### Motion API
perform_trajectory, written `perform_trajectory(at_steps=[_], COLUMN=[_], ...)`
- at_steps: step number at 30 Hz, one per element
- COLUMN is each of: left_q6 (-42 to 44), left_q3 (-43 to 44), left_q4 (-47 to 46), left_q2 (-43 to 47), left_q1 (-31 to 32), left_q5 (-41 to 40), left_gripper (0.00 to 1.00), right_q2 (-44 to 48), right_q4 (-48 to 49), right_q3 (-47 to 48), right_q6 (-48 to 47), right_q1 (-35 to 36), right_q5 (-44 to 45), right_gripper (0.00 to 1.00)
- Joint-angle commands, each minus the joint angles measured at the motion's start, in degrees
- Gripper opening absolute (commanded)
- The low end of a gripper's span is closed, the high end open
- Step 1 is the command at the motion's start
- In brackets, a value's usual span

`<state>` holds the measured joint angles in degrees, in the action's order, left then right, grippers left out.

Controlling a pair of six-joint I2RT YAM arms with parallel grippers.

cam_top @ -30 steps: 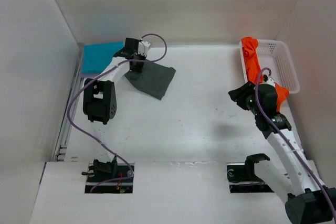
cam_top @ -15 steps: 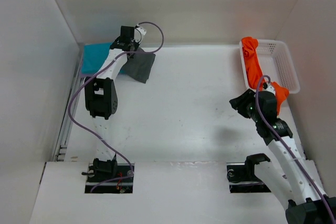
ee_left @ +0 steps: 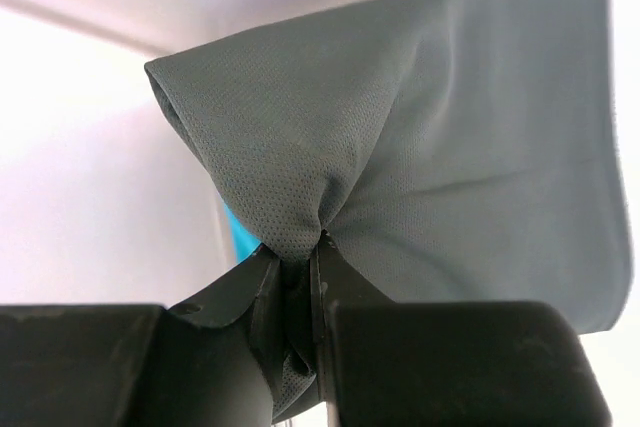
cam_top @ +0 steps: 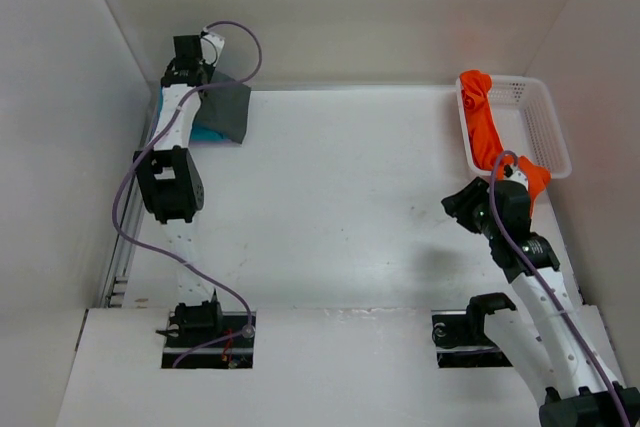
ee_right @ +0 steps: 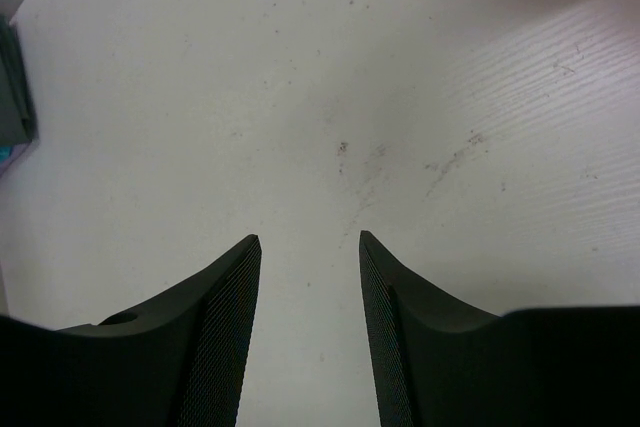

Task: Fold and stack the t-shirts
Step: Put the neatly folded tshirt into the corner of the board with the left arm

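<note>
My left gripper point(cam_top: 190, 55) is shut on a bunched fold of the dark grey t-shirt point(cam_top: 230, 112), lifted in the back left corner. The grey cloth point(ee_left: 460, 147) hangs from the jaws over the folded teal t-shirt point(cam_top: 207, 133), which shows only as a strip point(ee_left: 236, 232) behind it. The orange t-shirt point(cam_top: 481, 127) drapes over the near left rim of the basket, one end behind my right arm. My right gripper point(cam_top: 462, 203) is open over bare table point(ee_right: 340, 97), left of the orange t-shirt, with nothing between its fingers point(ee_right: 225, 327).
The white mesh basket point(cam_top: 545, 132) stands at the back right against the right wall. White walls close in the table on the left, back and right. Purple cables loop from both arms.
My left gripper has carried the grey t-shirt off the table, left and back, to above the teal one. The right gripper has drawn slightly nearer, away from the basket.
</note>
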<state>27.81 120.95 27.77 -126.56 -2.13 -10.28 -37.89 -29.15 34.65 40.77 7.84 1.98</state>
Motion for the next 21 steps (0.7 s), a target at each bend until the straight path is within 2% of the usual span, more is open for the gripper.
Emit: perform_trajectory(at_steps=[1,8,16,21], left_q6=[-2.93,-11.10,-13.66,-12.78], left_q3=[2.98,4.21,6.41,6.85], left_q4=[0.26,1.67,4.75,4.75], left_q2=[2.46,2.55,-3.87,-7.20], left_q1=[-2.56,-8.36,-12.77,-13.29], left_q5=[2.72,10.01,15.03,15.03], left_gripper=[0.00,0.01,0.02,0.12], right_q2=[0.01,-0.17,-0.87,-1.13], right_q4=[0.84,0.67,0.14,-0.21], right_q3=[0.33,1.12,2.17,2.87], right_q6=[-0.87,-1.05,-1.49,-1.84], right_q1=[-0.32,-0.41,-0.41,-0.41], right_q5=[0.48,0.39,0.22,0.31], right_gripper=[0.49,0.49,0.50,0.51])
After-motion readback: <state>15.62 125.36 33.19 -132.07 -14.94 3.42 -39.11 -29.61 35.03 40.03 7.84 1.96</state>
